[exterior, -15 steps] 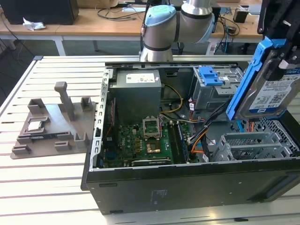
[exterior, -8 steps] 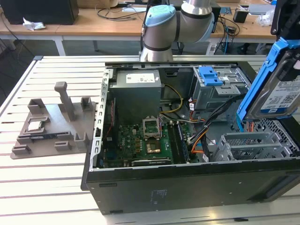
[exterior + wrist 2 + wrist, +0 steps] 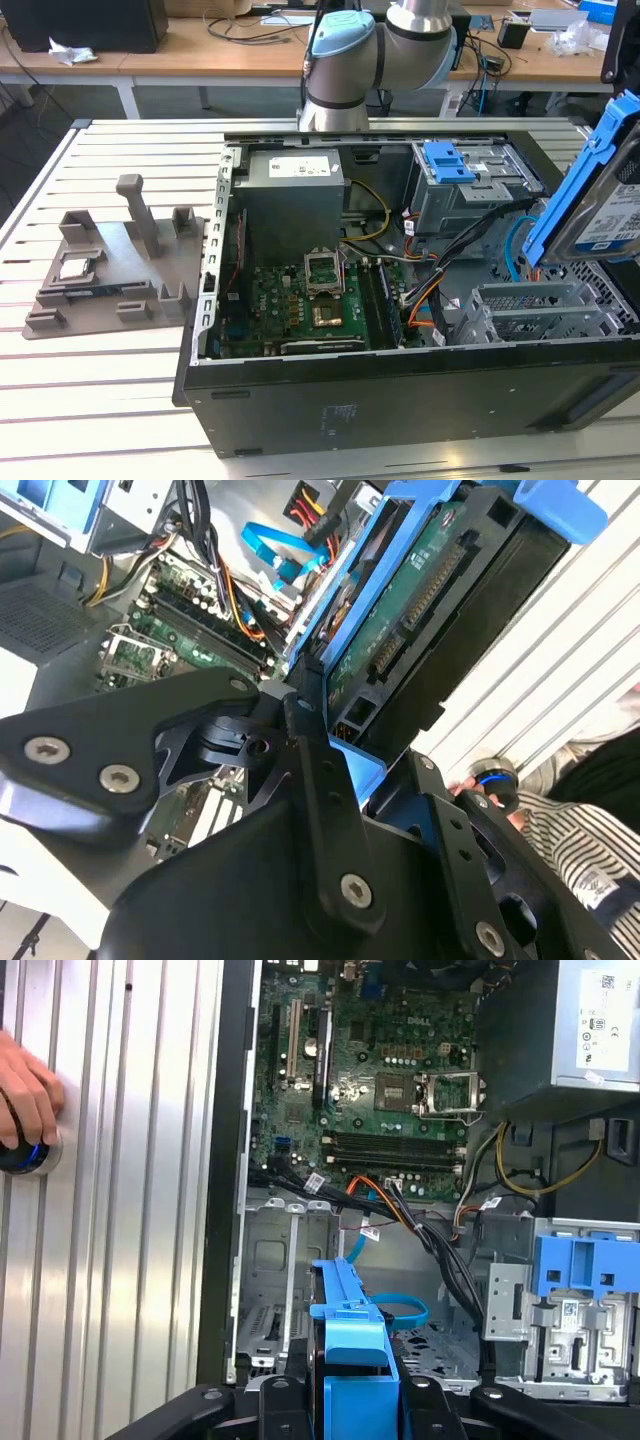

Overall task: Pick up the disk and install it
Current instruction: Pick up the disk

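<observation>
I have the black gripper clamped on the flat silver disk with a bright blue plastic frame, tilted on edge over the open black computer case at its exterior view's right edge, presumably to line up with the grey metal drive bay below.

Saw glossy blue plastic framing disk, silver metal body. Noted matt black metal on case; beside case, matt grey plastic fixture on ribbed pale metal table.
</observation>
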Controlling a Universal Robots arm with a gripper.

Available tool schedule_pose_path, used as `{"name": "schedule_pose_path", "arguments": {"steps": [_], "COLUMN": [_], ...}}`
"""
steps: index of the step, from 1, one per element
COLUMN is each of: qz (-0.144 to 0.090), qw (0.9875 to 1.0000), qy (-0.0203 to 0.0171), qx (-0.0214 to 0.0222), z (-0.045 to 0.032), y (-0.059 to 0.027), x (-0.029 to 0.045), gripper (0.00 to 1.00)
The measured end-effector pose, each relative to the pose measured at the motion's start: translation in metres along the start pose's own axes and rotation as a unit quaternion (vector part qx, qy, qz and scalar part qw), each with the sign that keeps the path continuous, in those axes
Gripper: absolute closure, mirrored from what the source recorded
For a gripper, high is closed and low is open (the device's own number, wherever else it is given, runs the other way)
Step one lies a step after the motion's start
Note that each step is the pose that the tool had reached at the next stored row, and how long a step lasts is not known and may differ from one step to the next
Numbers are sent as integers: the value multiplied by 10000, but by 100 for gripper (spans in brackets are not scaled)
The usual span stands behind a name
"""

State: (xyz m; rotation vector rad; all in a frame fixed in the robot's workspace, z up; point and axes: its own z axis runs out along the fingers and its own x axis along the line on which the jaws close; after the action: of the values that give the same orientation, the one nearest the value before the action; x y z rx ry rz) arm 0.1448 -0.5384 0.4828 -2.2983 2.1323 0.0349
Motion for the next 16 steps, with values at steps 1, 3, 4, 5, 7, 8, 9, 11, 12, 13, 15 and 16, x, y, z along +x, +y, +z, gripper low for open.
{"name": "schedule_pose_path", "arguments": {"steps": [1, 3, 4, 5, 7, 8, 9, 11, 12, 13, 15, 16], "qz": [0, 5, 31, 77, 259, 346, 424, 533, 535, 535, 536, 535], "qw": [10000, 10000, 10000, 10000, 9997, 9994, 9991, 9986, 9986, 9986, 9986, 9986], "qy": [0, 0, 2, 4, 5, 7, 8, 9, 9, 8, 8, 8], "qx": [0, 0, 0, 1, 5, 6, 8, 10, 10, 10, 10, 10], "z": [0, 0, 0, 0, 1, 0, 0, 0, 0, 0, 1, 4], "y": [0, 0, 0, 0, 1, 0, 0, 0, 0, 1, 19, 36], "x": [1, 2, 2, 2, 2, 2, 2, 2, 2, 2, 6, 10], "gripper": [63, 63, 63, 63, 63, 63, 63, 63, 63, 63, 63, 63]}}
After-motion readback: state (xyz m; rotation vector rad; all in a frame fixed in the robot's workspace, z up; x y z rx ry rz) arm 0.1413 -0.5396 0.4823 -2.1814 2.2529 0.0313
